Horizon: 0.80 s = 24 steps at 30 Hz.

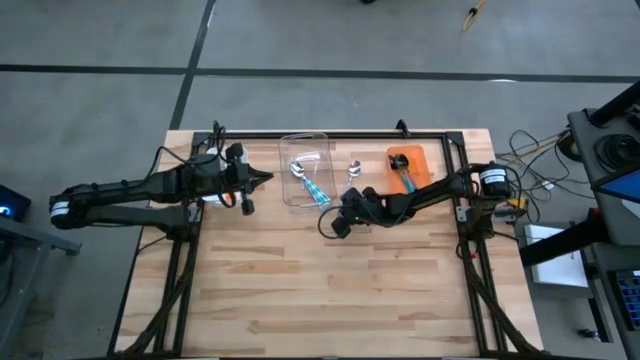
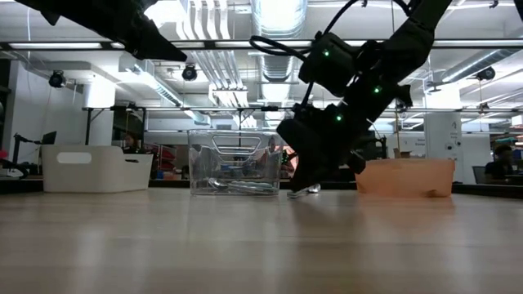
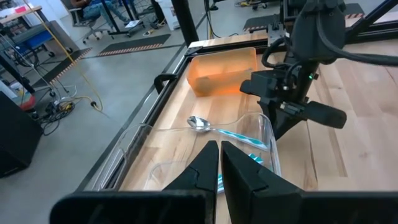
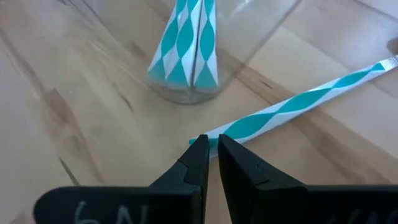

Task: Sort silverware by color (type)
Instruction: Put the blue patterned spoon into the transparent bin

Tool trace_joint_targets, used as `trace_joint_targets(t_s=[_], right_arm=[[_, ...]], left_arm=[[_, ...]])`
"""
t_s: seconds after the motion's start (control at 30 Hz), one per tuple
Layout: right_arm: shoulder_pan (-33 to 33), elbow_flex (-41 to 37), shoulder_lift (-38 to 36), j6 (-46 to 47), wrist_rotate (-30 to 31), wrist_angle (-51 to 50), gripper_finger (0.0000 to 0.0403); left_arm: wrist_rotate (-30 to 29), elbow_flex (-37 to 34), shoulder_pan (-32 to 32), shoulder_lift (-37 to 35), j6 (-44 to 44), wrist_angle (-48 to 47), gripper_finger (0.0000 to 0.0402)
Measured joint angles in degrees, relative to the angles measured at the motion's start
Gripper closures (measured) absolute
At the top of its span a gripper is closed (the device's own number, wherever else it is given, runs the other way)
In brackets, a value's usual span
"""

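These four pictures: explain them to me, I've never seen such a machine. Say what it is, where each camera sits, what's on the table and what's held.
Two robot arms work at a wooden table. One camera looks straight down, one sits at table height, and one rides on each wrist. On the table stand a clear bin with teal-handled spoons in it, and an orange bin. A loose spoon lies between them. The right claw is empty, just over a teal striped handle lying on the wood by the clear bin. The left claw is shut, empty, waiting beside that bin.

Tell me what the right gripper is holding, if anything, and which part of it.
The right gripper holds nothing; its fingertips are just over the end of a teal-striped spoon handle beside the clear bin.
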Motion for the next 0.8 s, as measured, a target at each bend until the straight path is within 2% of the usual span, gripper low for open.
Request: trace_joint_targets(t_s=[0.43,0.6,0.73,0.8], right_arm=[[-0.03,0.02,-4.02,-0.32,0.32,-9.07,0.0375],[-0.12,0.68,-7.03,2.49,3.24,-15.95,0.0375],[-0.8,1.57,-8.28,7.98,2.82,-15.39,0.0375],[-0.84,2.14,-8.28,7.78,2.81,-14.04,0.0375]], left_arm=[[0.02,0.0,-0.02,0.02,0.0,-0.04,0.04],[0.0,0.0,0.0,0.02,0.0,-0.03,0.04],[0.0,0.0,-0.02,0.2,0.02,-0.02,0.04],[0.02,0.0,0.0,0.26,0.02,-0.04,0.04]])
